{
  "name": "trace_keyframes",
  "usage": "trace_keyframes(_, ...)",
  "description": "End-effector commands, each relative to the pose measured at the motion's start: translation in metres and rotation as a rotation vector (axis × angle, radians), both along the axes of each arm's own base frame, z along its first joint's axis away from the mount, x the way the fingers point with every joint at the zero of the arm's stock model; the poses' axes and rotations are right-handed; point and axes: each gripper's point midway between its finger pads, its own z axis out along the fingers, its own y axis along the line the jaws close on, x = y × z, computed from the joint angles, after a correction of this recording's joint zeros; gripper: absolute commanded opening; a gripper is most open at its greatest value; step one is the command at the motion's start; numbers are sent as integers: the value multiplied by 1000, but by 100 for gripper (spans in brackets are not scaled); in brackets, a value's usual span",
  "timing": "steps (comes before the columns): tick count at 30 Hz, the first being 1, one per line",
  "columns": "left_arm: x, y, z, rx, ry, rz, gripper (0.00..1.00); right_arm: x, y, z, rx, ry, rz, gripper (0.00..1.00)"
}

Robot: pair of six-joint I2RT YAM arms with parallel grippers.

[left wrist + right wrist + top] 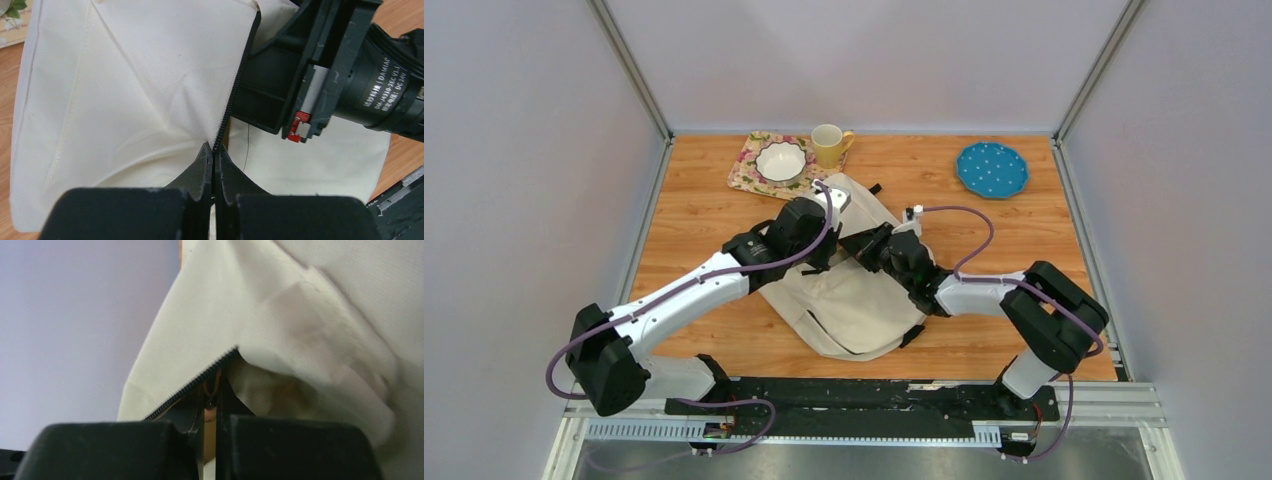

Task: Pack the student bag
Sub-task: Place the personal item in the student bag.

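Opening seems the step in hand: the bag lies in the middle of the desk. Left jaws pinch its zipper edge tight; right jaws, almost closed, are at the brown zipper pull. Next, the edges need pulling apart.

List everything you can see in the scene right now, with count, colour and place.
student bag: one, cream, lying at table centre
placemat: one, floral, far left
bowl: one, white, on the placemat
mug: one, yellow, far edge, right of the placemat
plate: one, blue with white dots, far right
table: one, wood
left arm: one, white and black, jaws pinched on the bag's zipper edge
right arm: one, white and black, jaws closed at the zipper pull
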Motion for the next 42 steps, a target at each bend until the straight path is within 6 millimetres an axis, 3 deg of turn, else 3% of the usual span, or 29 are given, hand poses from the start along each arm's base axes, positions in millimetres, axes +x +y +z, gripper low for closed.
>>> trace_keyframes(1, 0, -7, 29, -104, -47, -9, 0, 21, 27, 54, 173, -111, 5, 0)
trace_keyframes(2, 0, -8, 28, -102, -40, -11, 0, 24, 31, 59, 200, -129, -2, 0)
trace_keyframes(3, 1, -8, 29, -103, -41, -11, 0, 28, 35, 50, 193, -115, -5, 0)
trace_keyframes(4, 1, -8, 30, -105, -44, -9, 0, 33, 42, 60, 219, -133, -3, 0)
trace_keyframes(7, 3, -8, 30, -107, -40, -1, 0, 39, 50, 43, 208, -104, -18, 1)
trace_keyframes(10, 4, -5, 27, -107, -35, 9, 0, 36, 45, 23, 152, -76, -55, 12)
trace_keyframes(13, 4, -2, 22, -101, -28, 18, 0, 28, 36, 11, 81, -68, -50, 32)
trace_keyframes(14, 5, -1, 22, -105, -25, 25, 0, 24, 30, 11, 53, -85, -51, 42)
trace_keyframes(18, 4, 3, 18, -106, -19, 37, 0, 14, 12, 7, -48, -93, -40, 64)
trace_keyframes(19, 4, 4, 18, -107, -20, 40, 0, 11, 7, 17, -56, -99, -39, 70)
trace_keyframes(21, 4, 8, 17, -103, -23, 49, 0, 4, -6, 9, -157, -99, -31, 71)
trace_keyframes(22, 4, 10, 16, -102, -24, 53, 0, 2, -12, 19, -163, -101, -43, 72)
trace_keyframes(24, 3, 10, 16, -112, -23, 52, 0, -5, -27, 10, -248, -91, -47, 72)
trace_keyframes(26, 2, 9, 16, -120, -19, 43, 0, -9, -42, 19, -280, -90, -76, 72)
trace_keyframes(27, 1, 8, 16, -123, -16, 38, 0, -14, -54, 8, -339, -60, -87, 72)
trace_keyframes(28, 0, 7, 15, -125, -15, 28, 0, -15, -65, 17, -350, -77, -122, 72)
trace_keyframes(31, -12, -7, 16, -158, 6, -82, 8, -19, -89, 21, -404, -91, -164, 72)
trace_keyframes(35, -35, -24, 10, -181, 94, -235, 31, -17, -101, 28, -437, -78, -159, 72)
trace_keyframes(37, -41, -22, 9, -177, 119, -248, 36, -11, -93, 31, -427, -70, -119, 72)
trace_keyframes(39, -51, -16, 6, -180, 120, -264, 57, -8, -88, 30, -433, -67, -87, 72)
trace_keyframes(42, -55, 8, 2, -120, 106, -196, 62, -3, -81, 19, -454, -25, -46, 71)
